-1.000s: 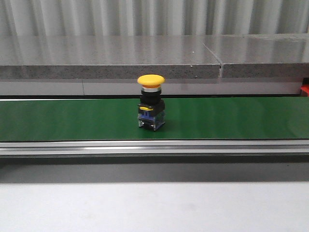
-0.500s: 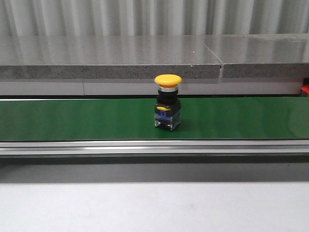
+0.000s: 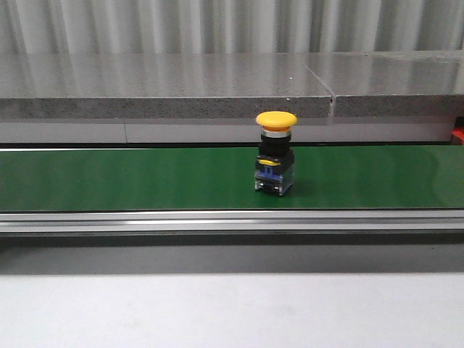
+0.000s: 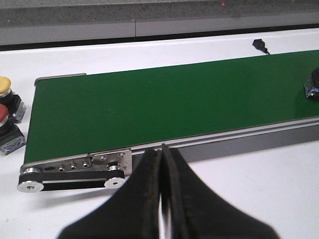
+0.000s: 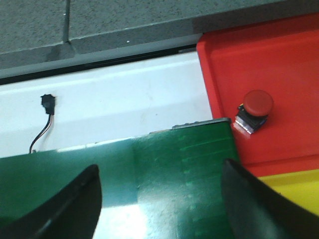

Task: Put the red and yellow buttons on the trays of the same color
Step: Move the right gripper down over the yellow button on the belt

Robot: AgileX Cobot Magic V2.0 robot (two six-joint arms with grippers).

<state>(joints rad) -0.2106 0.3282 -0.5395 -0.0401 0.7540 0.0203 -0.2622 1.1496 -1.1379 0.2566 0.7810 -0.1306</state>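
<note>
**Yellow button riding the belt toward my trays**

Corrugated grey wall and a speckled stone ledge run behind the green conveyor belt (image 3: 109, 177), which crosses the front view from edge to edge above a pale tabletop (image 3: 232, 312). On the belt stands the yellow button (image 3: 275, 154), upright, right of the belt's middle and nearer its front rail than its back edge.

I judge it a light, rigid piece: a smooth domed cap on a metal collar, a black body, and a clear block at the base. The cap looks slippery and wider than the body, so I would close on the flat black sides below the collar, not on the dome. It looks top-heavy and could tip if nudged.

My left end effector (image 4: 162, 159) is closed, fingers pressed together with nothing between them, hanging over the tabletop near the belt's roller end. Beside that end wait a second yellow button (image 4: 5, 85) and a red button (image 4: 4, 112). My right end effector (image 5: 159, 199) is spread wide and empty over the belt's other end, where the red tray (image 5: 279, 64) already holds a red button (image 5: 256, 107), and a yellow tray (image 5: 294, 186) lies next to it.

Against the earlier frames, the button has travelled steadily rightward along the belt, upright throughout.
</note>
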